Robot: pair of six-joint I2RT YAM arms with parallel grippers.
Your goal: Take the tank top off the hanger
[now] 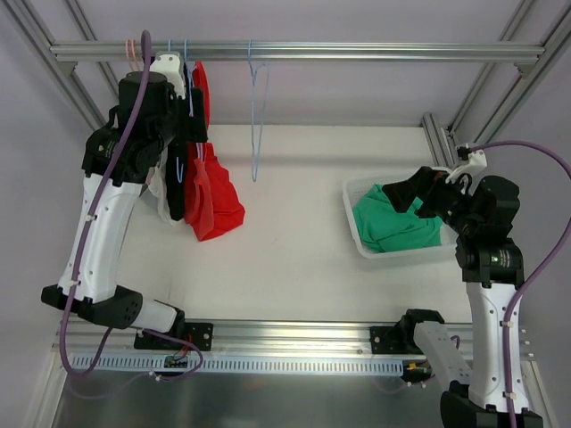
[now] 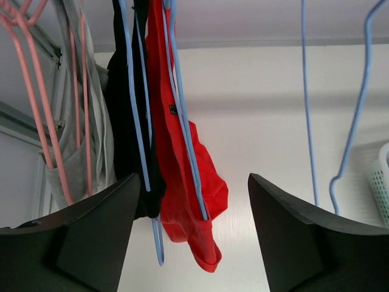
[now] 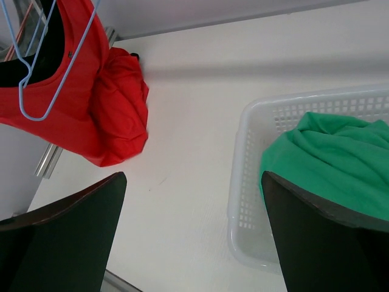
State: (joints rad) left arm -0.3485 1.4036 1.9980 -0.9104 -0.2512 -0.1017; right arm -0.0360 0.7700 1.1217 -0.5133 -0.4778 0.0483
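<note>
A red tank top [image 1: 214, 201] hangs from a blue hanger [image 1: 188, 89] on the top rail, its lower part bunched towards the table. My left gripper [image 1: 192, 125] is raised beside it. In the left wrist view the red tank top [image 2: 176, 182] and its blue hanger [image 2: 182, 128] lie between the wide-apart fingers of the left gripper [image 2: 193, 177], and neither finger touches the red cloth. My right gripper [image 1: 406, 198] stands open over the basket's left edge, and in its own view the right gripper [image 3: 193, 176] holds nothing.
A black garment [image 2: 127, 134] on another blue hanger and a grey one [image 2: 76, 140] on a pink hanger hang left of the red top. An empty blue hanger [image 1: 257, 116] hangs to the right. A white basket [image 1: 352, 214] holds a green garment [image 1: 393, 227].
</note>
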